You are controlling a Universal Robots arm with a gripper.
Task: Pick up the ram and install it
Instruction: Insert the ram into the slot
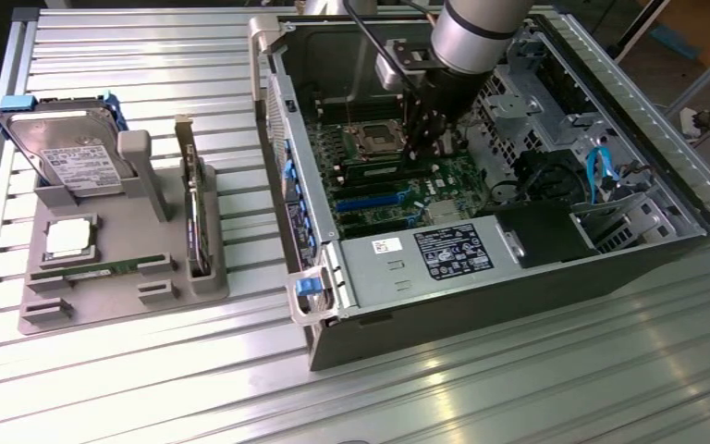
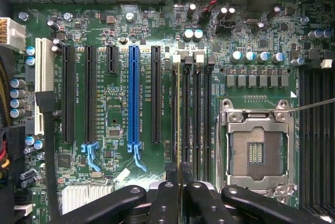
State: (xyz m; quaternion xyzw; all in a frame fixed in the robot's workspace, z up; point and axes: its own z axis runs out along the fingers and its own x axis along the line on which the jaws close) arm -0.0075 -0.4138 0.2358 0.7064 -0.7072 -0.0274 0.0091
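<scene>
Beside the processor socket [image 2: 256,148], the ram [image 2: 181,124] is seen edge-on, chips hidden, one end lost between the fingers of the gripper [image 2: 181,186], which the picture's edge cuts off. In the exterior view the gripper covers only one end of the ram, which shows beside that socket as a green stick with a pale label.

Label on the hard drive [image 1: 78,162]; label on the power supply [image 1: 454,252]; neither legible.

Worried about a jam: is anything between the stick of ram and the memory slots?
Nothing visible. The ram, edge-on in the hand, lines up along the empty-looking memory slots beside the processor socket.
</scene>
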